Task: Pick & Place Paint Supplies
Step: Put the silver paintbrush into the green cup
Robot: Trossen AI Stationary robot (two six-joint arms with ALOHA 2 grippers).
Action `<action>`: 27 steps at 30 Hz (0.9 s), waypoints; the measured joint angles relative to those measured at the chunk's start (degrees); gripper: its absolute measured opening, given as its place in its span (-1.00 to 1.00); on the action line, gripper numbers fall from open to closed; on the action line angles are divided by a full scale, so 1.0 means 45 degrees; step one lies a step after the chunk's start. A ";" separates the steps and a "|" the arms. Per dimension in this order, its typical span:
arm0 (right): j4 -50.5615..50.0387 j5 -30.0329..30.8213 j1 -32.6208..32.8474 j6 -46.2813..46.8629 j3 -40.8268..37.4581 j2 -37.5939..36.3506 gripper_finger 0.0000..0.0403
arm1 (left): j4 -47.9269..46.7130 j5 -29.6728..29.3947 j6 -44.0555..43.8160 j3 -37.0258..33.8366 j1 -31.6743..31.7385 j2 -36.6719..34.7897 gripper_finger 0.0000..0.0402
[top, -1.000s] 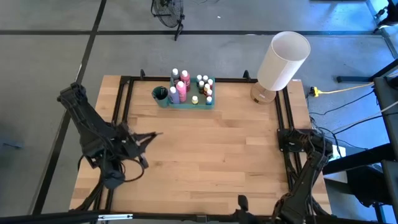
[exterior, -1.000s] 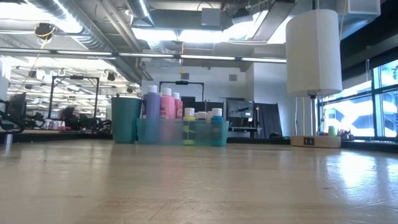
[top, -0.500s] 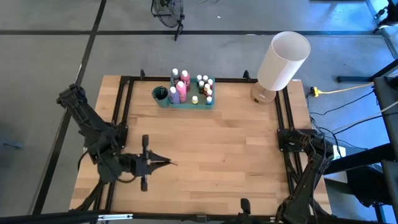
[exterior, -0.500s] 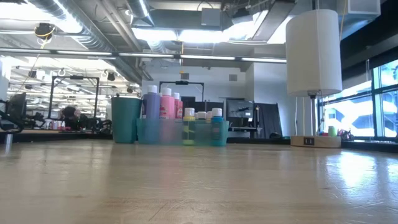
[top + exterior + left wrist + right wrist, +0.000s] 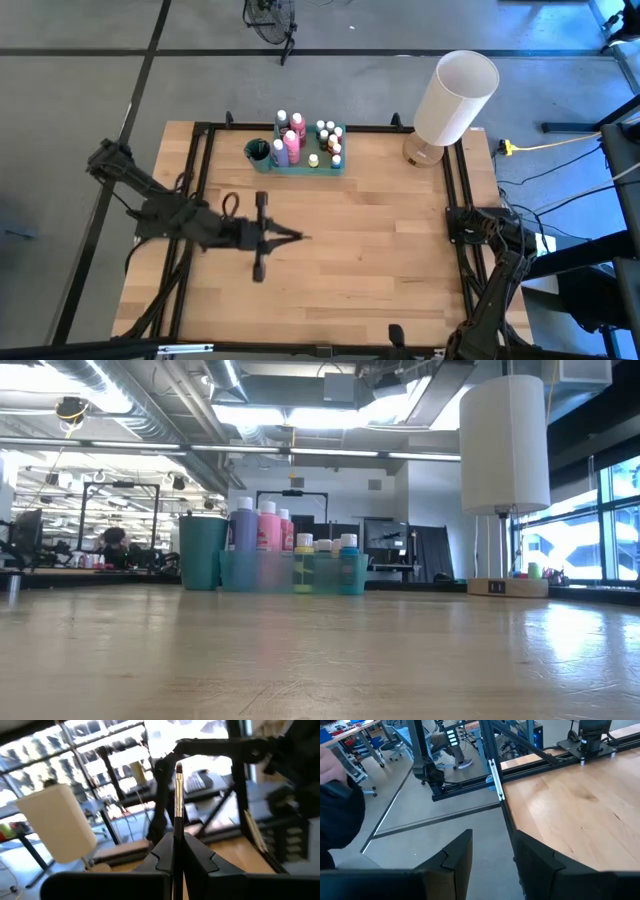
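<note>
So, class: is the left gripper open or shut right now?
Shut. In the left wrist view, the left gripper has its fingers closed on a thin paintbrush that sticks out past their tips.

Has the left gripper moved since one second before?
Yes. The left gripper, shut on a paintbrush, swung from the table's left edge toward its middle.

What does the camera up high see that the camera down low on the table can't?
Only the high view shows the arms: the left pincer out over the table, shut on a thin paintbrush, and the right arm parked at the right edge. Only the low view shows the room behind, with its ceiling lights. Both show the paint bottles in the green tray, the teal cup, the white lamp and the wooden table.
</note>
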 joint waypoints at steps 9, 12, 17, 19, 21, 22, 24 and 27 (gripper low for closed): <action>0.0392 0.0036 0.0029 -0.0005 0.0000 0.0005 -0.28 | 0.6129 0.0496 0.1181 -0.3244 0.1991 -0.0060 -0.94; 0.0466 0.0034 0.0034 -0.0005 0.0000 0.0005 -0.28 | 0.7042 0.0201 0.1165 -0.3939 0.2606 -0.0281 -0.94; 0.0488 0.0034 0.0034 -0.0005 0.0000 0.0005 -0.28 | 0.7332 0.0165 0.1051 -0.4980 0.3384 -0.1149 -0.94; 0.0479 0.0034 0.0034 -0.0005 0.0000 0.0005 -0.28 | 0.7324 0.0179 0.1044 -0.5477 0.3631 -0.1628 -0.94; 0.0435 0.0034 0.0029 -0.0005 0.0000 0.0005 -0.28 | 0.7507 0.0179 0.0966 -0.6024 0.3956 -0.2186 -0.94; 0.0388 0.0034 0.0029 -0.0005 0.0000 0.0005 -0.28 | 0.7671 0.0169 0.0953 -0.6303 0.4142 -0.2464 -0.94; 0.0327 0.0034 0.0029 -0.0005 0.0000 0.0005 -0.28 | 0.7750 0.0148 0.0951 -0.6840 0.4477 -0.3064 -0.94; 0.0251 0.0045 0.0029 -0.0005 0.0000 0.0005 -0.28 | 0.7789 0.0182 0.0842 -0.7435 0.5035 -0.3771 -0.94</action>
